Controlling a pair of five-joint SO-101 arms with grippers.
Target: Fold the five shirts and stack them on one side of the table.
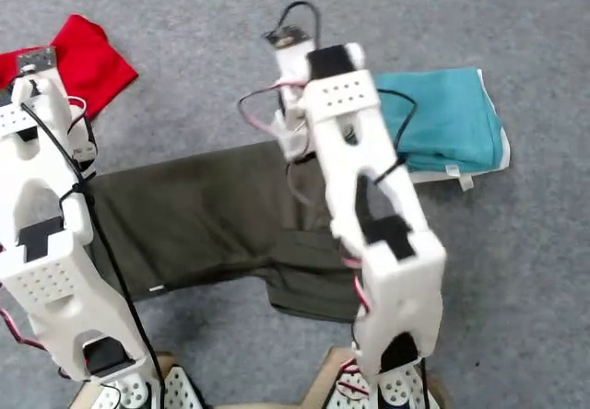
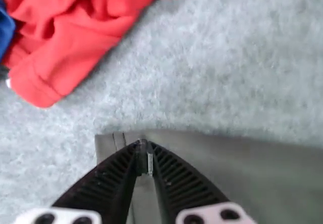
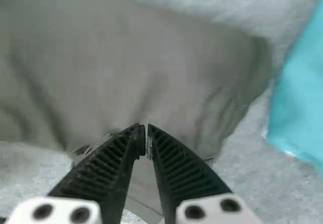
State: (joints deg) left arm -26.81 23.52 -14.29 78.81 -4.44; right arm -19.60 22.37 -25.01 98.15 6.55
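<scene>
White arms nearest the lens in the high view, bases cut off at the lower edge. Left gripper (image 1: pixel 85 156) at the left edge of the olive shirt (image 1: pixel 203 216), right gripper (image 1: pixel 293 142) at its far edge; fingers hard to make out from here. Olive shirt spread mid-tabletop (image 1: pixel 516 262), partly hidden behind the right arm. Red shirt (image 1: pixel 88 59) crumpled far left. Teal shirt (image 1: pixel 442 119) folded far right, atop white cloth (image 1: pixel 461 179). Grey felt-like surface.

Left wrist view: fingers (image 2: pixel 116 178) closed tip to tip, pinching the olive hem near a corner. Red shirt beyond; blue cloth (image 2: pixel 4 30) cut off at the edge.

Right wrist view: fingers (image 3: pixel 111 158) closed, pinching rumpled olive cloth; teal shirt alongside.
</scene>
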